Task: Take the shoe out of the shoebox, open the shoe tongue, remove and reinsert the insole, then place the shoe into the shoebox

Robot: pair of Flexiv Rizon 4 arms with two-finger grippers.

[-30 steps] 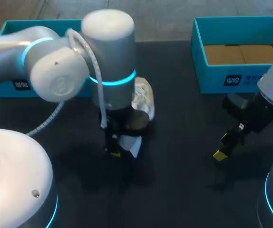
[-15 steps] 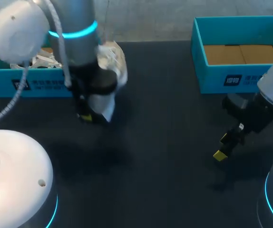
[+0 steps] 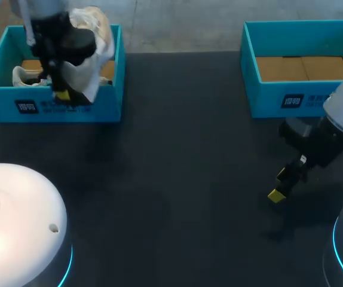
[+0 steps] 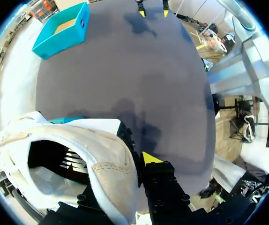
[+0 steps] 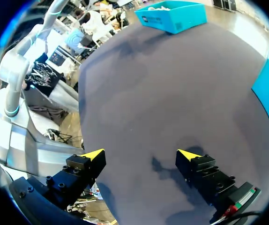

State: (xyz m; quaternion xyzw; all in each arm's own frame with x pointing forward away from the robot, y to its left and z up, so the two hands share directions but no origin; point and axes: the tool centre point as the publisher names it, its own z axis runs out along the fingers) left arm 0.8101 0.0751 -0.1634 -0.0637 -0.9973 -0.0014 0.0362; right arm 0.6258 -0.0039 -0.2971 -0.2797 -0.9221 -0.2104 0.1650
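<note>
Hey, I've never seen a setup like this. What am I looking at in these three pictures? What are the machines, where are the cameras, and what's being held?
This is a robot with two arms working at a dark table. One picture looks down from above and behind the robot. The two round ones come from a camera on each arm's wrist, looking out along its fingers. Two blue boxes stand on the table: the left shoebox and the right shoebox, where only a brown cardboard floor shows inside. The left gripper is over the left shoebox, clamped on the rim of a white shoe. The right gripper hangs open above the table, holding nothing.
</note>
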